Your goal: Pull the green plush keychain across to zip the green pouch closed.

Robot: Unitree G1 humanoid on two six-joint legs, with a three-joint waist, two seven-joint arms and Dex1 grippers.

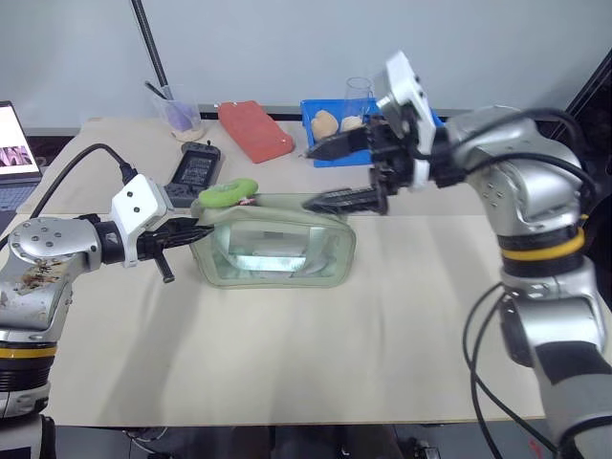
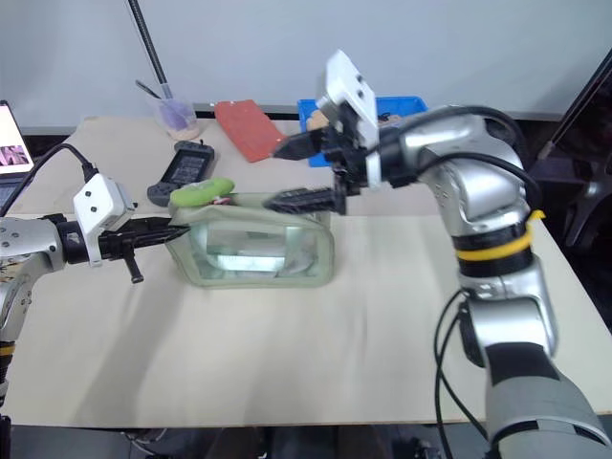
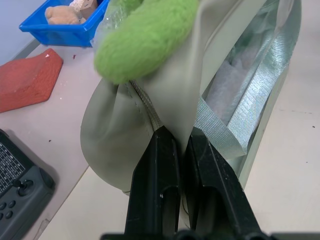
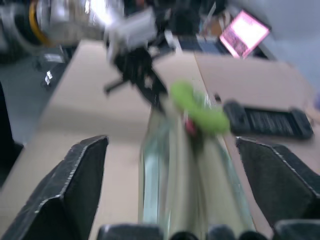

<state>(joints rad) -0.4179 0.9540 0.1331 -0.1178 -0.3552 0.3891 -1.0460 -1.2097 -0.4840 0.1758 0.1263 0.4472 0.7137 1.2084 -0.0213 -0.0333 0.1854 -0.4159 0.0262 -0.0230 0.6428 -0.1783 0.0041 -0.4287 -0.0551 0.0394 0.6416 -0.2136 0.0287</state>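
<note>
The green pouch (image 1: 277, 251) stands in the middle of the table, its clear window side facing me. The green plush keychain (image 1: 228, 194) lies on top of the pouch's left end. My left gripper (image 1: 196, 229) is shut on the fabric at that left end, just below the keychain (image 3: 145, 37); in the left wrist view its fingers (image 3: 160, 165) pinch a fold of pouch (image 3: 165, 95) fabric. My right gripper (image 1: 312, 178) hovers open above the pouch's right end, pointing left along the zipper toward the keychain (image 4: 197, 107), with nothing between its fingers (image 4: 80, 170).
Behind the pouch lie a black controller (image 1: 196, 170), a red wedge (image 1: 253, 129), a clear cup (image 1: 180, 113) and a blue tray (image 1: 311, 129) holding small plush items. A laptop (image 1: 14, 143) sits at the far left edge.
</note>
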